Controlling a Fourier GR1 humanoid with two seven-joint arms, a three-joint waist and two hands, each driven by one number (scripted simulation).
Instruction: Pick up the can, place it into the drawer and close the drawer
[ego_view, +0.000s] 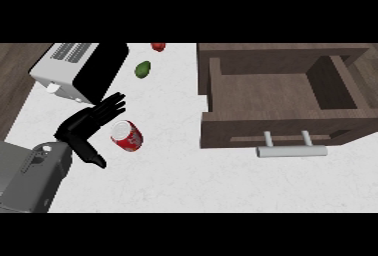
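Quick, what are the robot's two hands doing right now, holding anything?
Left hand: open, fingers straight, holding nothing, beside the red cylindrical metal can.
Right hand: not in view.

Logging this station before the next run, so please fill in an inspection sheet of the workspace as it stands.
Surface: white counter, with wood flooring at the left edge.
Job's things: red can standing upright on the counter; wooden drawer pulled open, nothing seen inside, metal handle facing the robot.
Clutter: toaster at the back left; green item and red item behind the can.
Hands: left hand open, fingers straight, just left of the can, not gripping it; right hand not in view.
Cables: nothing seen.
Surroundings: only wood flooring seen beyond the counter.
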